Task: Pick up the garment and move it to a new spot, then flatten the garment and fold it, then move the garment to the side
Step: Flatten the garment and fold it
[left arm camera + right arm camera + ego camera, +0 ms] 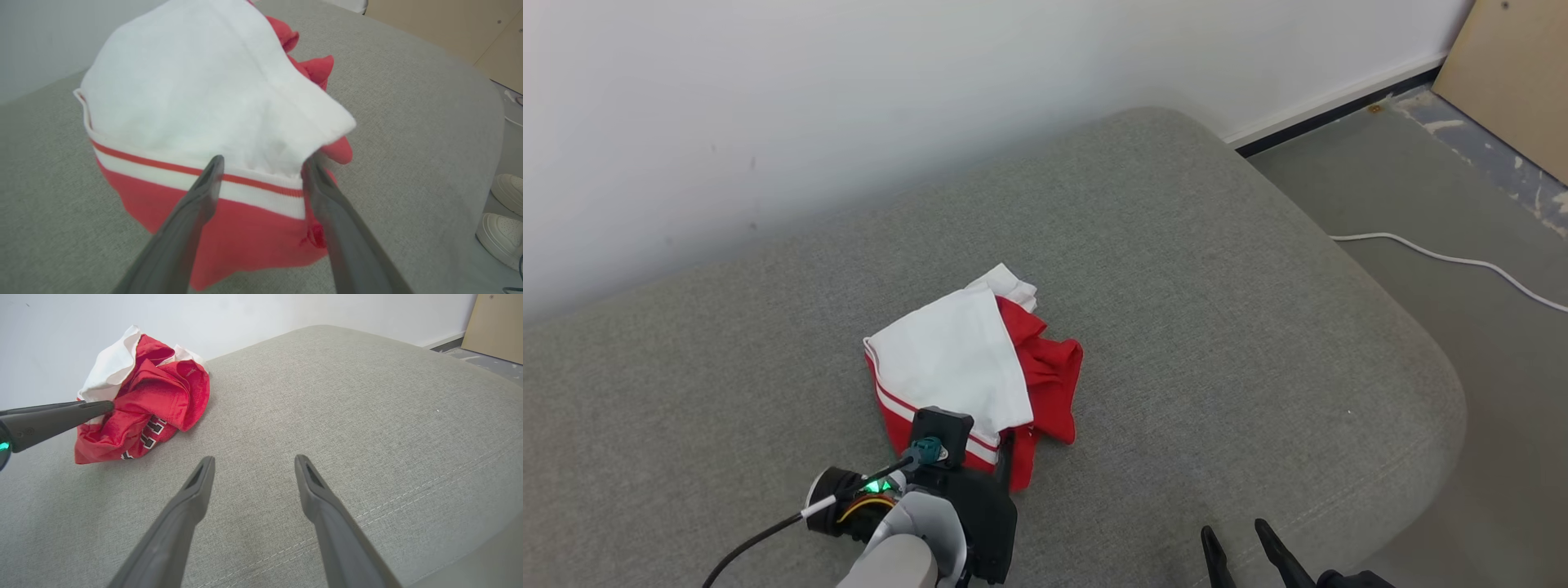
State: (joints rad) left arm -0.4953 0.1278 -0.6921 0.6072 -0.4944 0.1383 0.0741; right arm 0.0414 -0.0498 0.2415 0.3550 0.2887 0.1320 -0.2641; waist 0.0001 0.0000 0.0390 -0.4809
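A white wall (849, 98) runs across the back of your head view. Below it lies a broad grey upholstered cushion (1176, 327) with rounded corners and a stitched seam along its near edge. To your right, a grey floor (1462, 327) meets the wall at a dark skirting strip, and a pale wooden board (1511, 73) leans in the far corner.

The garment (964, 359), a red and white sports jersey, sits crumpled in a heap on the cushion, left of centre and close to your left arm. A white panel lies on top, and red cloth bunches out on its right side. A white band with a thin red stripe borders its near edge. Your right wrist view shows black and white lettering on the red part.

Your left gripper (263, 161) reaches over the garment's near edge. Its fingers are spread wide, with the tips at the striped band and not closed on the cloth. Your right gripper (253, 459) hangs over bare cushion, well apart from the garment, and its fingers are also spread wide with nothing between them.

A white cable (1445, 257) curves across the floor. A pair of white shoes (506, 216) stands beside the cushion.
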